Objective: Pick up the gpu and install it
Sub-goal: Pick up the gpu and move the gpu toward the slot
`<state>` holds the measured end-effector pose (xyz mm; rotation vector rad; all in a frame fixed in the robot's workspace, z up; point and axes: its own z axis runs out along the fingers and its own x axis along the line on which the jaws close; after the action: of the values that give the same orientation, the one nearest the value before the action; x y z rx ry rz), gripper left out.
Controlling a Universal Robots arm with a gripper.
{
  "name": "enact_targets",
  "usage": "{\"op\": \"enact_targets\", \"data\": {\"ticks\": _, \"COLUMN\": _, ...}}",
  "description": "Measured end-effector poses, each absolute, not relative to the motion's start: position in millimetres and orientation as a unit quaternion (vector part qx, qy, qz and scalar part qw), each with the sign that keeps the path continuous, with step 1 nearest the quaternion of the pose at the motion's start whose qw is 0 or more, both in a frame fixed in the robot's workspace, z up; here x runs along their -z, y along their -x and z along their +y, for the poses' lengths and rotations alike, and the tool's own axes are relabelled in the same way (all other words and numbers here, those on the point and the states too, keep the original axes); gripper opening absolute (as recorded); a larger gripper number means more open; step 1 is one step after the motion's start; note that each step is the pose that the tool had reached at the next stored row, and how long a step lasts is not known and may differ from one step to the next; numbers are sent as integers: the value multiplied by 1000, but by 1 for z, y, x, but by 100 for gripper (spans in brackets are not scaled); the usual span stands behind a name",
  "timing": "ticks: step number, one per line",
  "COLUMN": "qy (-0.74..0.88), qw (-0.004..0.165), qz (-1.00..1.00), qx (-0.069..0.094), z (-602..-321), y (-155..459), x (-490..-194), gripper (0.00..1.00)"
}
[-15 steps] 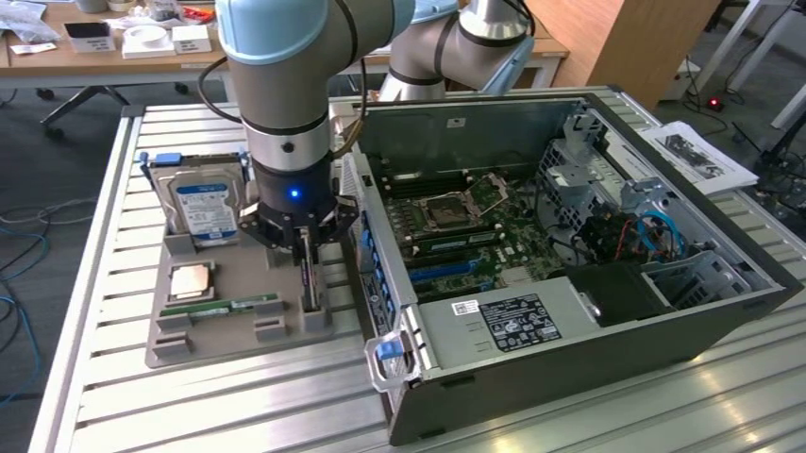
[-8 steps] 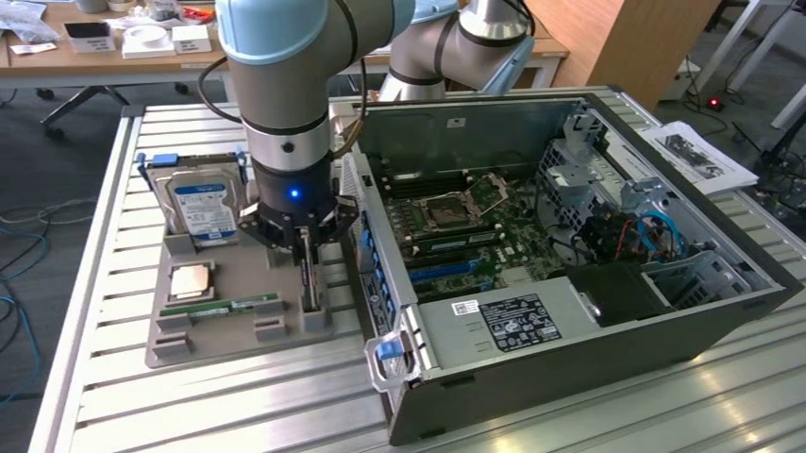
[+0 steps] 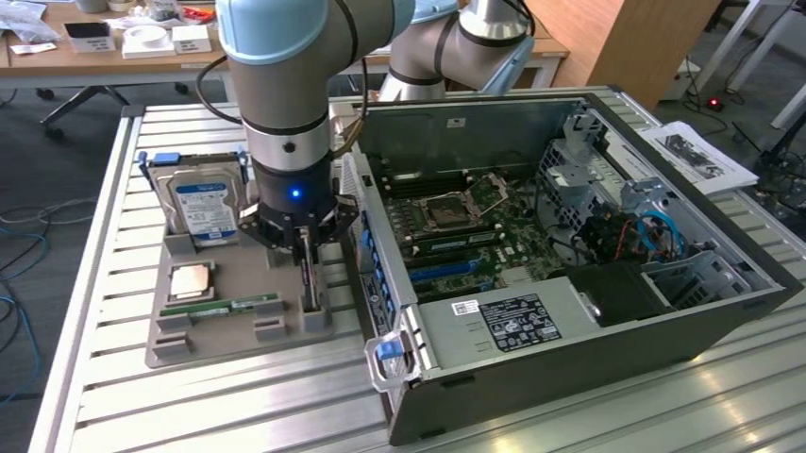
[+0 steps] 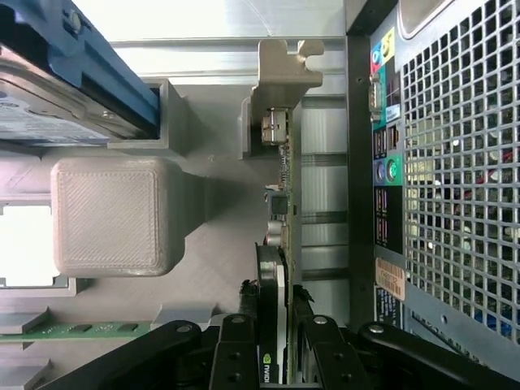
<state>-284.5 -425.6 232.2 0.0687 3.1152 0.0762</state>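
The gpu point(image 3: 311, 300) point(image 4: 277, 236) stood up on its thin edge in a slot of the gray tray point(image 3: 170, 349), near the tray's side by the open computer case point(image 3: 705, 311). The gripper point(image 3: 308, 274) point(image 4: 275, 327) came straight down over it, its 2 fingers point(image 4: 236, 349) pressed tight on the card's sides. 1 hard drive point(image 3: 202, 209) stood at the tray's far end, toward the exterior view's left.

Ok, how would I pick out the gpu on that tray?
On the grey tray beside the open computer case, look at the edge nearest the case. The gpu stands on edge there, under the hand; unlike the narrow memory stick and blue-labelled hard drive, it carries a black cooler.
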Motion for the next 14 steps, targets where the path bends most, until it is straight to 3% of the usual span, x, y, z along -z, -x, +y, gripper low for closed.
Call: {"op": "enact_targets", "data": {"ticks": 14, "qy": -16, "qw": 12, "qz": 999, "qx": -25, "z": -426, "y": 284, "x": -242, "gripper": 27}}
